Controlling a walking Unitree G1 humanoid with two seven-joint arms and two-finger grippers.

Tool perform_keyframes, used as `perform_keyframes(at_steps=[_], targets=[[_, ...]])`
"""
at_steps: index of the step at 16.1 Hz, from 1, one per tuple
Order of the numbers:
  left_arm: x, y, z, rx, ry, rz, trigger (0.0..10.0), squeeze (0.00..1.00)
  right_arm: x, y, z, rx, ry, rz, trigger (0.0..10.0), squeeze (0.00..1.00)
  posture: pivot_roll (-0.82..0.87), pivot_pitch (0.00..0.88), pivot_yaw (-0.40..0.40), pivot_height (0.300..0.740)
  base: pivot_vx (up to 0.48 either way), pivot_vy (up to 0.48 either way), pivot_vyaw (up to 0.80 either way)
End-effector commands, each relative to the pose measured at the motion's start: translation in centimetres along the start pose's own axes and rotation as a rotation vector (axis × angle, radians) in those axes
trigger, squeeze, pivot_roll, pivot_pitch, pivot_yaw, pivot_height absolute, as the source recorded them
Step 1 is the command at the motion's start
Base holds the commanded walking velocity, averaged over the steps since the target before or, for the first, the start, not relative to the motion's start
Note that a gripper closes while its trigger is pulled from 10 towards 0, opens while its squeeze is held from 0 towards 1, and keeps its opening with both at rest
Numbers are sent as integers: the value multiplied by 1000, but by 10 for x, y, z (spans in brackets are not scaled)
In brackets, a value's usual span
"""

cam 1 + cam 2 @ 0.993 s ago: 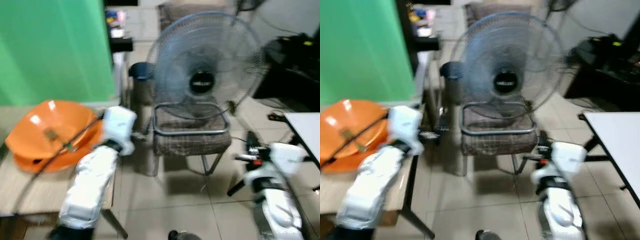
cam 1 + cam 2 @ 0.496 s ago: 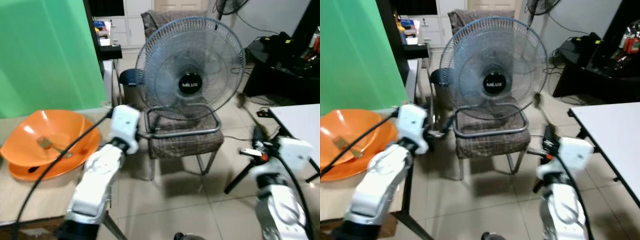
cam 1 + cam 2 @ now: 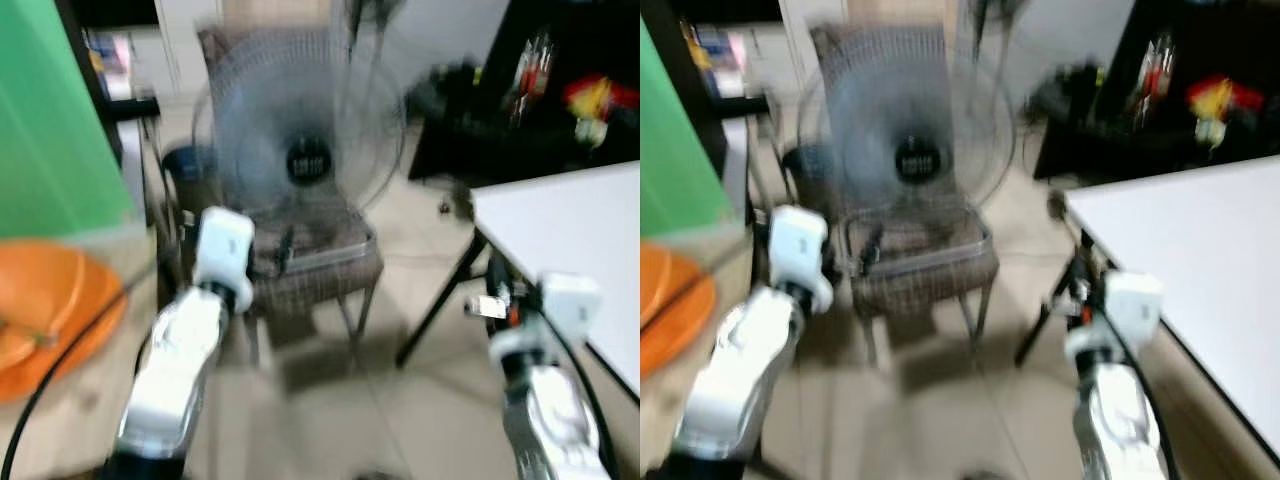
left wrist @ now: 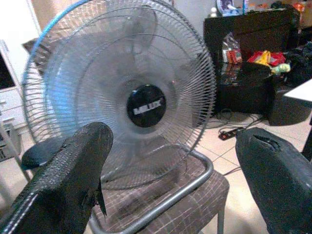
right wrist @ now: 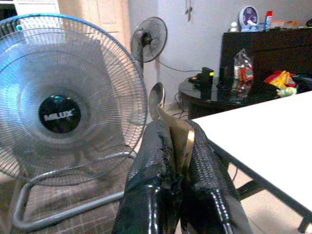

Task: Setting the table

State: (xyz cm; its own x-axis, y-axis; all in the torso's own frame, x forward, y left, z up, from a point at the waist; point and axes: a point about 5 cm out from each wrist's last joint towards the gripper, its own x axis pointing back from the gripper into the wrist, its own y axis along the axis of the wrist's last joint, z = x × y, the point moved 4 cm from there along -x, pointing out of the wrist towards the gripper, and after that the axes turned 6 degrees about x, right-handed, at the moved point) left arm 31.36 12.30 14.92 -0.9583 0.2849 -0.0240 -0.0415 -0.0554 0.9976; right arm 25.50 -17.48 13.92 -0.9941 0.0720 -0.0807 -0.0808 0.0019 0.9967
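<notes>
Right wrist view | right pincer [image 5: 179, 146] clenched on spoon [image 5: 161, 105], bowl protruding past fingertips | left pincer [image 4: 170, 165] released

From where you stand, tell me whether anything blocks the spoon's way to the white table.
Nothing visible does. The right gripper is shut on the spoon, and the white table lies just to its right, its near top bare. The fan on the chair stands off to the left.

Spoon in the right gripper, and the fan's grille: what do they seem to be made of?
The spoon held by the right gripper looks like polished metal: its bowl is silvery and reflective, the handle glinting gold between the fingers. The fan grille looks like thin chromed wire; its hub looks like black plastic.
</notes>
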Motion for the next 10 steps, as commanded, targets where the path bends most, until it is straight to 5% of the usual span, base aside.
perform_keyframes(at_steps=[1, 10], targets=[[-3, 4, -6, -7, -12, -19, 10000, 0, 1, 3, -7, 8, -17, -9, 10000, 0, -14, 0, -14, 740, 0, 0, -800], [-5, 1, -11, 10, -34, -10, 10000, 0, 7, 2, -14, 25, -38, 1, 10000, 0, -33, 0, 11, 740, 0, 0, -800]])
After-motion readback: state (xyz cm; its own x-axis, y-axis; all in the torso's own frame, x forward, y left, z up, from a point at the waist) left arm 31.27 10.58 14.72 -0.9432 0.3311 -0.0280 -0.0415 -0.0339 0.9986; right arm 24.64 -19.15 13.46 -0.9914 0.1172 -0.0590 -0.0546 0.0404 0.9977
